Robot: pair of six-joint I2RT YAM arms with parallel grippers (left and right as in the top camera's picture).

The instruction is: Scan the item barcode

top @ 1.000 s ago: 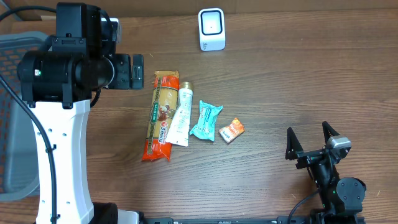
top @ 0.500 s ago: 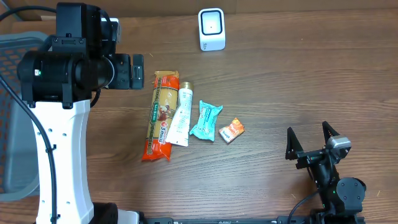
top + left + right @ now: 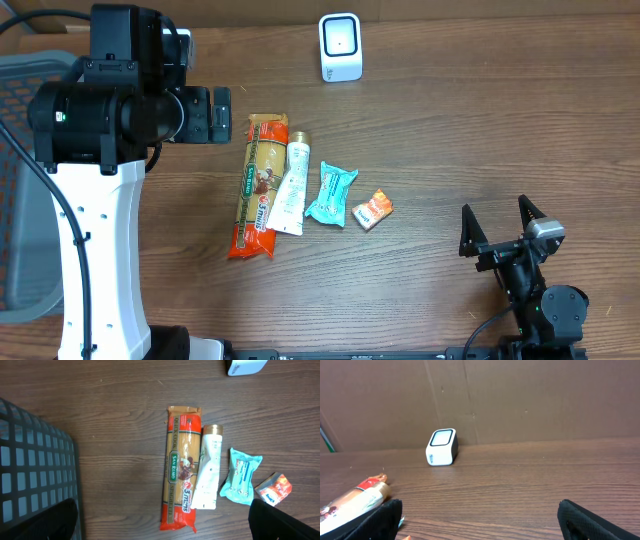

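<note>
Gaping empty: left hand [image 3: 165,519], right hand [image 3: 497,224] | scanner [image 3: 245,366] cropped by left-wrist frame | basket [image 3: 35,460] half seen

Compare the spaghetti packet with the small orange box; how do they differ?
The spaghetti packet is long and narrow, the longest item; the small orange box is short, the smallest. The packet ends the row on the left, the box on the right. Both are orange and lie flat.

Grey mesh basket [image 3: 35,470] at left edge of wood table [image 3: 480,120]; cardboard wall [image 3: 530,400] behind, upright.
</note>
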